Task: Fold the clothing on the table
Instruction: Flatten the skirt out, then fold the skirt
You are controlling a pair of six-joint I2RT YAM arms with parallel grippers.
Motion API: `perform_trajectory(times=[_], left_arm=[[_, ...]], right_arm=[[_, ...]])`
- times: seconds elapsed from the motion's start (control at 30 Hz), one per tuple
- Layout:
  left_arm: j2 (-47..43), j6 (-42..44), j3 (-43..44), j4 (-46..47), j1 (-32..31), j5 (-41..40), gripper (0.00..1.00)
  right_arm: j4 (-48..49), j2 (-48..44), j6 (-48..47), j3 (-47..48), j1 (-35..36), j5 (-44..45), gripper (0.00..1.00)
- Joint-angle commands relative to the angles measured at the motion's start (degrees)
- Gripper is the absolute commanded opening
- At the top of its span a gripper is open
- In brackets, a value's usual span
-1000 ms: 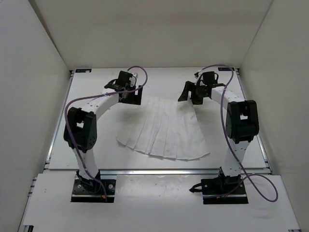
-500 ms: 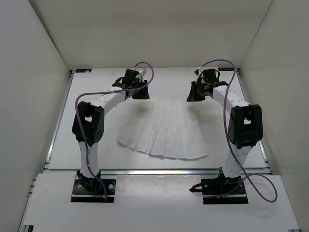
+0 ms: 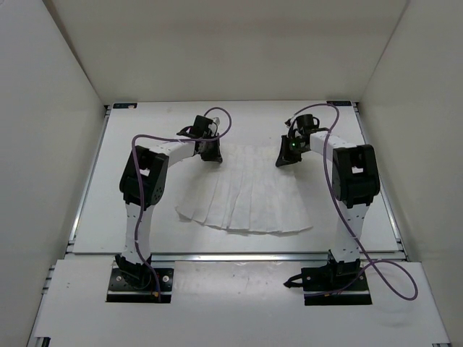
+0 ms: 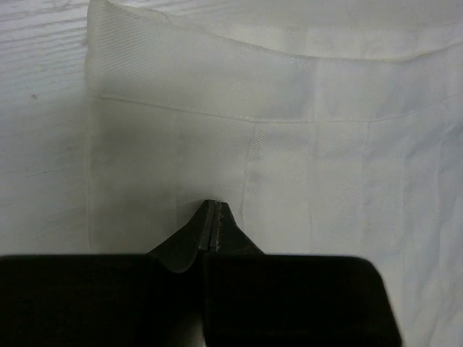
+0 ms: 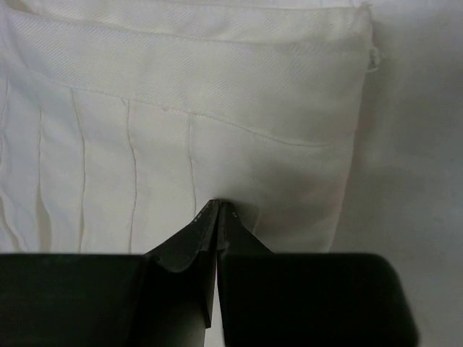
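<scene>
The clothing [image 3: 246,196], a white pleated fan-shaped garment, lies flat on the table [image 3: 145,217] with its narrow waistband end far from the arm bases. My left gripper [image 3: 214,156] is down on the far left corner of the waistband, and my right gripper [image 3: 283,160] is on the far right corner. In the left wrist view the left gripper [image 4: 210,204] is shut, its tips pinching the fabric just below the waistband [image 4: 217,72]. In the right wrist view the right gripper [image 5: 219,204] is shut too, and the cloth [image 5: 145,144] puckers at its tips.
White walls [image 3: 51,108] enclose the table on three sides. Metal rails [image 3: 239,256] run along its near edge and sides. Purple cables [image 3: 333,188] loop off both arms. Bare tabletop lies left, right and beyond the garment.
Both grippers came down onto the waistband corners and went from open to shut on the fabric. The arms pulled in toward the garment.
</scene>
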Motion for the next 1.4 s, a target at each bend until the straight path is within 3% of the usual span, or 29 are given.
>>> perform_trajectory(times=[0.0, 0.23, 0.3, 0.37, 0.4, 0.43, 0.47, 0.5, 0.57, 0.6, 0.8, 1.07, 1.37], left_arm=[[-1.6, -0.3, -1.2, -2.9, 0.5, -5.5, 0.00], [-5.2, 0.5, -4.9, -2.8, 1.2, -4.6, 0.00], [-5.5, 0.9, -4.4, -2.6, 1.5, -3.8, 0.07], [-5.9, 0.7, -3.0, -2.8, 2.3, -3.0, 0.23], [-6.6, 0.6, -1.5, -3.3, 2.9, -2.8, 0.27], [-7.1, 0.9, -0.1, -3.4, 3.1, -2.9, 0.38], [-7.1, 1.0, 0.5, -3.2, 3.9, -3.2, 0.50], [-7.5, 1.3, 1.5, -3.4, 4.0, -3.2, 0.56], [-8.0, 1.8, 3.2, -2.9, 5.0, -3.3, 0.65], [-8.2, 2.0, 3.5, -3.2, 5.4, -3.7, 0.68], [-8.9, 0.7, 0.9, 1.7, 7.6, -7.0, 0.69], [-6.3, -1.4, -2.1, 5.2, 6.7, -6.9, 0.68], [-3.9, -4.3, -4.2, 8.5, 6.1, -6.9, 0.65]], right_arm=[[0.6, 3.1, -1.8, 4.0, -0.4, 0.9, 0.01], [-5.3, 12.7, -3.0, 18.0, 1.6, -0.2, 0.01], [-7.1, 13.0, -3.8, 21.4, 1.9, 0.0, 0.00], [-6.3, 11.3, -5.0, 21.6, 1.9, -0.2, 0.04], [-4.9, 9.7, -4.9, 20.9, 1.9, -1.9, 0.13], [-2.6, 7.9, -5.1, 19.7, 1.4, -3.4, 0.29], [-1.8, 7.4, -4.3, 19.1, 1.0, -3.8, 0.36], [-0.5, 6.1, -4.1, 18.3, 0.7, -4.0, 0.45], [1.1, 4.1, -2.5, 17.6, -0.7, -6.1, 0.55], [2.3, 3.4, -1.8, 17.9, -1.1, -6.5, 0.55], [11.6, 2.1, -1.4, 15.5, -3.6, -4.2, 0.65], [-0.3, 13.5, -5.9, 29.4, -4.6, -1.0, 0.66], [1.5, 15.7, -6.2, 27.8, -3.2, -2.0, 0.66]])
